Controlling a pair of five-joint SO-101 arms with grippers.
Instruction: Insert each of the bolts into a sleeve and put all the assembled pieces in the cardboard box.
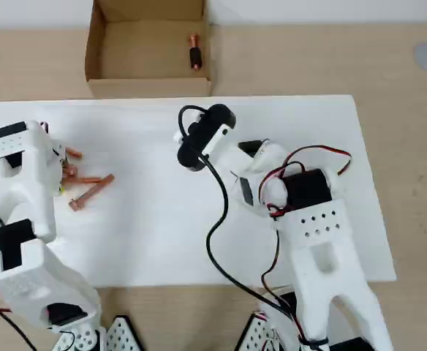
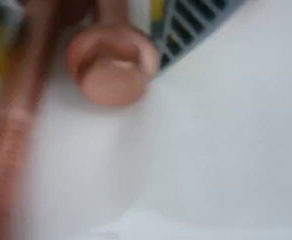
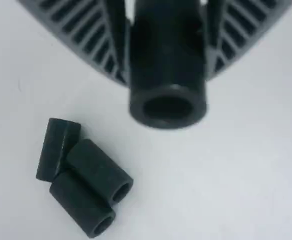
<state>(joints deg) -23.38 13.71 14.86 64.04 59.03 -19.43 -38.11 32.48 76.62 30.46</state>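
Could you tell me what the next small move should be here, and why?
Probably close the left gripper on one of the bolts on the white sheet; the right gripper grips a sleeve with its open bore exposed. Only the right gripper seems to hold a part, so grasping a bolt with the left comes next.

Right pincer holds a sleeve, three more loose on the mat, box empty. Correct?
No. The box isn't empty: the high view shows one assembled piece in it. Right pincer holds a sleeve, three more loose on the mat.
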